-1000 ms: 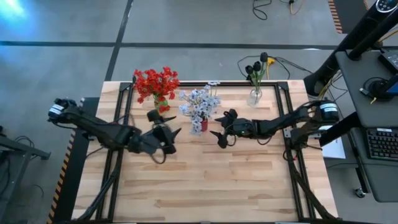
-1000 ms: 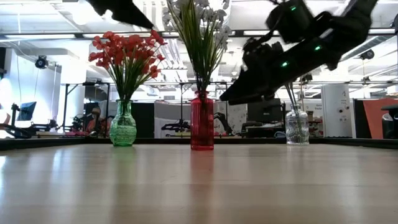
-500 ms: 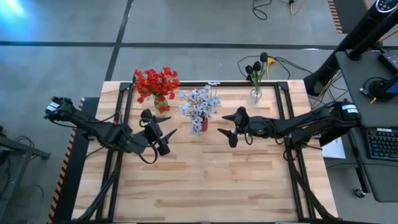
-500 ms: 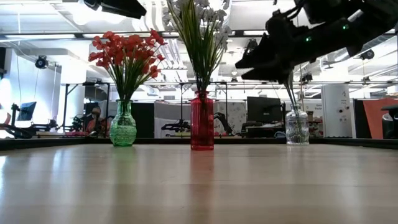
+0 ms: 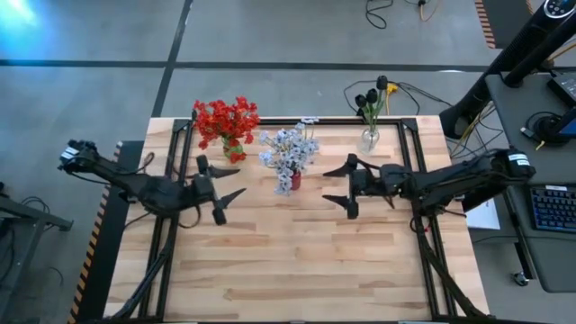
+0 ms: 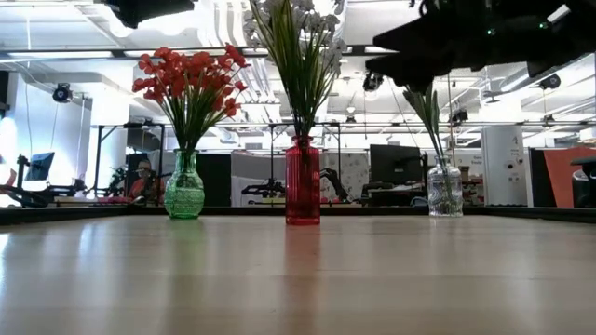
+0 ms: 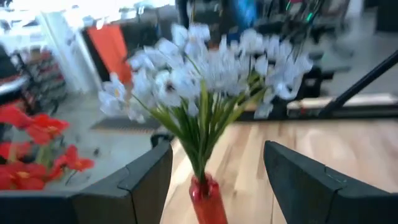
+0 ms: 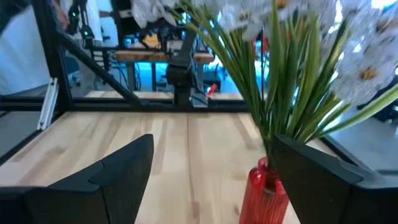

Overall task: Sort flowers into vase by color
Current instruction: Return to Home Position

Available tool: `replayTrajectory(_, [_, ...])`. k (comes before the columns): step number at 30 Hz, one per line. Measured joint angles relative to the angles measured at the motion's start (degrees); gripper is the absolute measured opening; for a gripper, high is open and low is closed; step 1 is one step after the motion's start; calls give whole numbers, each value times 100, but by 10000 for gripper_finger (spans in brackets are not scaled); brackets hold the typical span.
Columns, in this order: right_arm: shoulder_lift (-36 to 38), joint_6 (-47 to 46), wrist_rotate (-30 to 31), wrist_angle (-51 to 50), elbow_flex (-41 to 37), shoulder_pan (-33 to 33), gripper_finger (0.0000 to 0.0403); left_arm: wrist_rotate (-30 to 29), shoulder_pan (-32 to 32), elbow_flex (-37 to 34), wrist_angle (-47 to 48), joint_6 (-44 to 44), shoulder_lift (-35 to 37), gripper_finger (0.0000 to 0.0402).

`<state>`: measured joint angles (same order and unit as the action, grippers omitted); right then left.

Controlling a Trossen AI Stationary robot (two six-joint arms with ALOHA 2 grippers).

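Three vases stand in a row near the table's far edge. A green vase holds the red flowers. A red vase holds the pale blue-white flowers. A clear vase holds the dark buds. My left gripper hangs open and empty to the left of the red vase. Open and empty too, my right gripper is to that vase's right. Both point at it.
Black frame rails run along the table's left and right sides. Bare wood fills the near half of the table. A cable lies on the floor behind the clear vase, and a desk stands to the right.
Both grippers have drawn back from the red vase, the left toward the table's left edge and the right toward the right edge. In the low view both arms have risen toward the top of the picture. The vases and flowers have stayed put.
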<state>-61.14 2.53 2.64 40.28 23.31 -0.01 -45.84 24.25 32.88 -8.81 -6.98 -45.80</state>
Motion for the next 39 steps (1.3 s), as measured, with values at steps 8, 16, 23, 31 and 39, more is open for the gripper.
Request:
replayTrajectory(8, [1006, 261, -472, 95, -498, -13, 315, 244, -67, -698, -283, -597, 1343, 236])
replayTrajectory(16, [2411, 305, -468, 205, -1290, -19, 315, 266, -91, -1219, -274, -925, 2303, 236])
replayTrajectory(23, [3563, 339, -492, -132, -1452, -17, 315, 301, -105, -1640, -266, -1038, 3147, 236])
replayTrajectory(31, [5074, 358, -612, -1713, -1383, -13, 315, 307, -107, -1876, 196, -1183, 4260, 236])
replayTrajectory(39, [6086, 363, -999, -2631, -1440, -13, 315, 443, -111, -2113, 475, -870, 4569, 236])
